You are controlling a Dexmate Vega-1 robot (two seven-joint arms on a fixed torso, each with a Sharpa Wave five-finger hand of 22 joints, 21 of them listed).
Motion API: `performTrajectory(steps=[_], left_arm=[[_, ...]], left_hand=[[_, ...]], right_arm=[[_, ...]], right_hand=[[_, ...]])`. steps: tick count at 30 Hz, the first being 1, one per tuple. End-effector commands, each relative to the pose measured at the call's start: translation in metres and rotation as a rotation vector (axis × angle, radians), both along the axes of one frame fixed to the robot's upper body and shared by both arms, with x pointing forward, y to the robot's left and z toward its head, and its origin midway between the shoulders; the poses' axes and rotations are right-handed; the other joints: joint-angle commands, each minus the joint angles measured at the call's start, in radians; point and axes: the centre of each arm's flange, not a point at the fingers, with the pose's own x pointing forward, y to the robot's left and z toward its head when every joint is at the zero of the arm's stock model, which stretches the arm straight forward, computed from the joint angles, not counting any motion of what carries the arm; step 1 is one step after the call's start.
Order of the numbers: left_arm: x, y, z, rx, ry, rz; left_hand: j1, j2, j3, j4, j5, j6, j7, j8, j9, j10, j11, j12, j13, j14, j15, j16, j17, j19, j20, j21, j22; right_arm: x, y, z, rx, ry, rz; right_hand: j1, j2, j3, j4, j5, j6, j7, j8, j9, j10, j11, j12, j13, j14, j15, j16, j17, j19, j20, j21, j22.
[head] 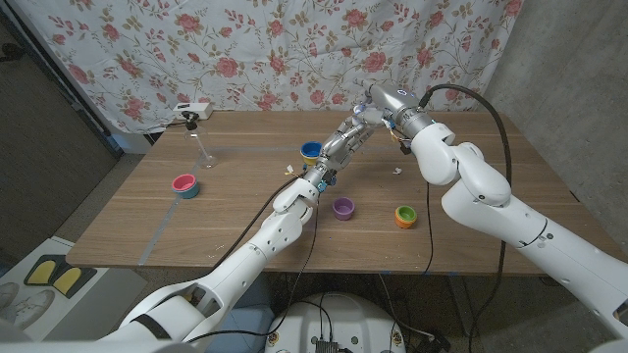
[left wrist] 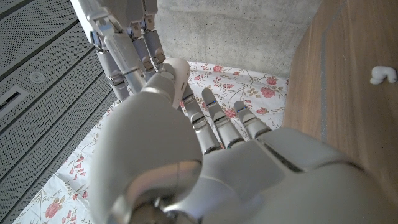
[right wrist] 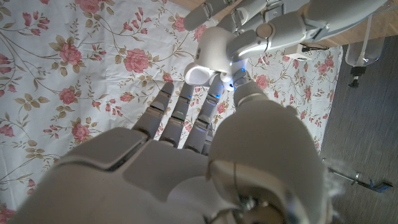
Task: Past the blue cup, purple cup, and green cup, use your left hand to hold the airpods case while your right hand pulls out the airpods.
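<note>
In the right wrist view the left hand [right wrist: 273, 25] pinches the small white glossy airpods case [right wrist: 208, 56], lid open, above the wooden bench [head: 245, 196]; the right hand [right wrist: 199, 162] reaches toward it, fingers extended, grasp unclear.

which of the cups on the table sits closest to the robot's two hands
The blue cup, just left of the meeting hands; purple cup, green-and-orange cup and pink cup sit farther off.

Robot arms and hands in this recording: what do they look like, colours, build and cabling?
Both arms have glossy white rounded shells with grey joint bands. A black cable loops over the right arm, and a thinner one trails beside the left arm. The left hand and right hand have smooth silver-grey backs and silver-grey segmented metal fingers.
</note>
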Motion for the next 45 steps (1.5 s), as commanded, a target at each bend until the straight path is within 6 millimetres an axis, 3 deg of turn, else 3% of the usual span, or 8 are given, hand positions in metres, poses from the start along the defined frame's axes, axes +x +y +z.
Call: performTrajectory(steps=[1,30,45], left_arm=[[-0.001,0.000,-0.002,-0.001,0.004,-0.001],[0.003,0.005,0.001,-0.013,0.011,0.013],[0.009,0.007,0.002,-0.017,0.014,0.016]], left_hand=[[0.000,0.006,0.005,-0.001,0.004,0.004,-0.006,0.009,0.002,0.045,-0.040,0.004,0.164,0.022,-0.035,-0.002,0.004,-0.002,0.000,0.000,0.002],[-0.001,0.006,0.006,-0.002,0.003,0.003,-0.006,0.012,-0.001,0.047,-0.041,0.001,0.166,0.022,-0.036,-0.001,0.005,-0.002,0.000,0.000,0.002],[-0.001,0.006,0.006,-0.003,0.002,0.002,-0.006,0.014,-0.002,0.048,-0.041,0.001,0.167,0.022,-0.035,-0.001,0.006,-0.002,0.001,0.000,0.002]], right_arm=[[-0.002,-0.004,0.000,0.031,-0.033,0.012],[-0.003,-0.011,0.003,0.071,-0.076,0.016],[0.005,-0.016,-0.001,0.075,-0.062,0.015]], right_hand=[[-0.010,0.000,0.005,0.004,0.001,0.013,0.000,0.000,0.002,0.024,-0.023,0.004,0.440,0.003,-0.138,-0.006,0.001,0.001,-0.005,0.000,0.001],[-0.009,-0.003,0.002,0.006,-0.011,0.033,-0.007,0.002,0.002,0.036,-0.038,-0.016,0.375,0.014,-0.142,-0.018,-0.001,0.003,0.000,0.000,0.001],[-0.011,-0.004,-0.001,0.007,-0.014,0.054,-0.024,0.007,0.002,0.037,-0.043,-0.018,0.360,0.019,-0.151,-0.025,-0.004,-0.001,-0.006,-0.002,0.001]])
